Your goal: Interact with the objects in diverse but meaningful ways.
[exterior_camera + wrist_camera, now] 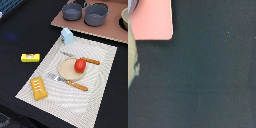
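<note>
The black tabletop (20, 30) is the biggest thing before me, and my wrist view shows mostly that same dark surface, with a pink flat corner (150, 20) and a pale edge at one side that I cannot identify. My gripper shows in neither view, so I cannot tell whether it is released or clenched.

On the tabletop lies a cream woven rectangular placemat (100, 85). At the far edge sits a brown flat board (107, 31) carrying two grey metal pots (96, 14).

On the placemat rests a round beige wooden plate (67, 70), with the red round toy tomato (80, 65) on its edge toward the exterior view's right. A wooden-handled knife (82, 59) lies beyond the plate and a wooden-handled fork (67, 81) lies on the near side.

The orange ridged bread-like block (39, 88) lies at the placemat's corner toward the exterior view's left; it looks rigid and light, best pinched across its narrow width. The light blue house-shaped carton (66, 35) stands upright at the far corner; I judge it light and easy to tip, so I would grip its side walls low. The flat yellow rectangular box (30, 57) lies off the placemat, and needs a grip across its short sides. The tomato looks smooth and likely to roll, so I would close around its middle.
</note>
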Robot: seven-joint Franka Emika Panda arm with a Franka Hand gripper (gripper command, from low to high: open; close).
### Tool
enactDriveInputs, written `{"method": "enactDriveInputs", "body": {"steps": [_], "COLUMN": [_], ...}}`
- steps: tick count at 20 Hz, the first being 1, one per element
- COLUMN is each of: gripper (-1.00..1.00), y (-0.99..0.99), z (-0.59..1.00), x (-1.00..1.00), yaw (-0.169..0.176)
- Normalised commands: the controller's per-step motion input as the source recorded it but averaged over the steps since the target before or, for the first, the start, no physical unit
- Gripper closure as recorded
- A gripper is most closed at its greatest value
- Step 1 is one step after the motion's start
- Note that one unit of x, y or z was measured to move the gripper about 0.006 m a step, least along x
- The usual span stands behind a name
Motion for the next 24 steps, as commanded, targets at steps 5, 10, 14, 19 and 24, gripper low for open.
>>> {"method": "enactDriveInputs", "body": {"steps": [5, 10, 14, 19, 24], "gripper": [-1.0, -1.0, -1.0, -1.0, -1.0], "y": [-0.29, -0.25, -0.1, -0.02, -0.01], "z": [-0.82, -0.57, -0.4, -0.25, -0.25], "x": [0.42, 0.35, 0.46, 0.43, 0.5], "yaw": [0.206, 0.196, 0.097, 0.012, 0.0]}}
